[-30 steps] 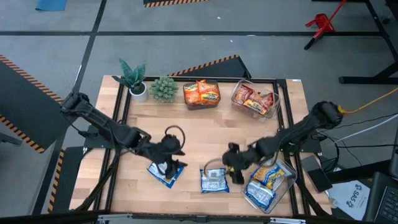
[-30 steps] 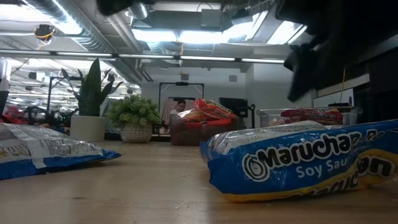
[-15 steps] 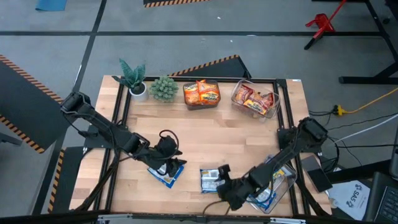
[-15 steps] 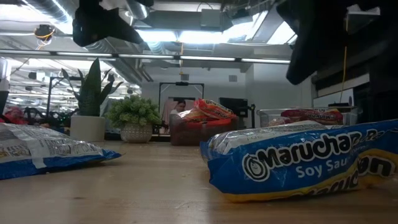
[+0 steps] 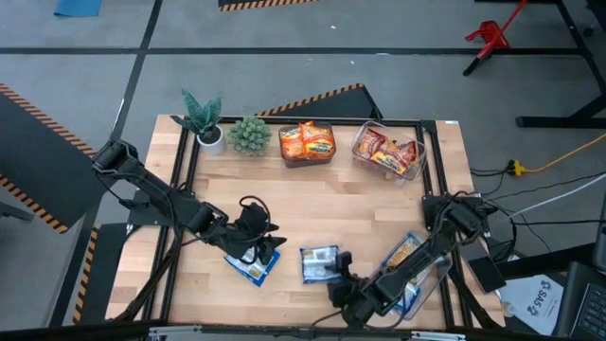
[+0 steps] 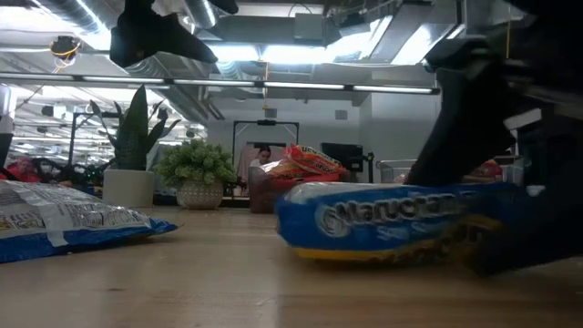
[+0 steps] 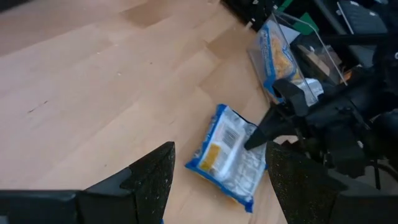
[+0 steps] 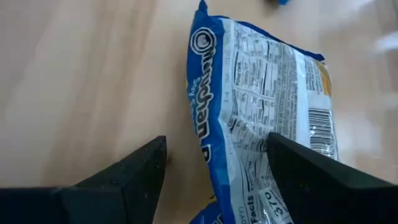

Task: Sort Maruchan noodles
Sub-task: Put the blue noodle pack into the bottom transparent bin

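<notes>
- The right end effector (image 5: 341, 286) sits low at the bottom centre of the high view, jaws spread wide and gripping nothing, its fingers (image 8: 314, 177) set on either side of the near end of a blue-and-white noodle packet (image 5: 319, 264).
- In the right wrist view that packet (image 8: 267, 93) lies flat on the wooden bench (image 5: 350, 213), printed back panel and barcode facing up.
- The left end effector (image 5: 258, 244) hangs at the lower left of the high view, jaws also wide and empty, over a second blue-and-white packet (image 5: 252, 265) that lies on the bench.
- In the low view this second packet (image 6: 64, 223) rests at the left edge, apart from the first packet (image 6: 401, 223) at the centre right.
- A clear bin (image 5: 437, 275) at the lower right of the high view holds more blue-and-white packets (image 5: 402, 256), partly covered by the right arm.
- Along the upper edge of the bench, one bin holds orange packets (image 5: 308, 142) at the centre, and another holds red-brown packets (image 5: 386, 152) to its right.
- Two small potted plants (image 5: 227, 131) stand at the upper left of the bench, beside the orange bin.
</notes>
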Motion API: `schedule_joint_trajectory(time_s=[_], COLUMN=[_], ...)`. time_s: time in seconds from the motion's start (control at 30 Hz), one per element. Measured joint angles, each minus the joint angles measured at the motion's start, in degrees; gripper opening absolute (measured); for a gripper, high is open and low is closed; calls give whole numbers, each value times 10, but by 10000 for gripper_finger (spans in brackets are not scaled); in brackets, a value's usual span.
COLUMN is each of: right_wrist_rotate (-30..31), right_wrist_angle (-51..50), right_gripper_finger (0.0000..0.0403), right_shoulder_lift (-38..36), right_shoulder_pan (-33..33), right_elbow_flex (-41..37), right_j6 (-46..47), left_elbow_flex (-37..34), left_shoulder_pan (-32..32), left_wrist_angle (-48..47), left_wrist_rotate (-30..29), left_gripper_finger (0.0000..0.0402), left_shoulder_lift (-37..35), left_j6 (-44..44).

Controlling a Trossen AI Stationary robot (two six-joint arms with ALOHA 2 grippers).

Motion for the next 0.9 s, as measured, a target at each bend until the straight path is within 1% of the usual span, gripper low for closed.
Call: schedule_joint_trajectory(time_s=[0.1, 0.2, 0.3, 0.43, 0.47, 0.6, 0.7, 0.77, 0.9], right_wrist_rotate=[16, 30, 22, -23, -37, -93, -147, -190, -283], right_wrist_angle=[-8, -31, -70, -114, -123, -156, -162, -161, -162], right_gripper_finger=[257, 216, 144, 29, 15, 8, 4, 1, 0], right_shoulder_lift=[3, 5, 7, 7, 7, 7, 0, -12, -37], right_shoulder_pan=[-1, -2, -6, -19, -22, -42, -58, -71, -101], right_elbow_flex=[0, 10, 37, 77, 88, 120, 138, 145, 155], right_j6=[12, 14, 16, 23, 25, 49, 45, 45, 52], left_elbow_flex=[0, 0, 0, 0, 0, 0, 0, 0, 0], left_shoulder_pan=[0, 0, 0, 0, 0, 0, 0, 0, 0], left_wrist_angle=[1, 1, 1, 1, 1, 2, 11, 27, 61], left_wrist_rotate=[0, 1, 4, 5, 5, 6, 6, 10, 23], left_gripper_finger=[245, 245, 245, 245, 245, 245, 245, 245, 245], left_shoulder_lift=[0, 0, 0, 0, 0, 0, 0, 0, 0], left_j6=[-10, -19, -26, -26, -26, -25, -21, -1, 72])
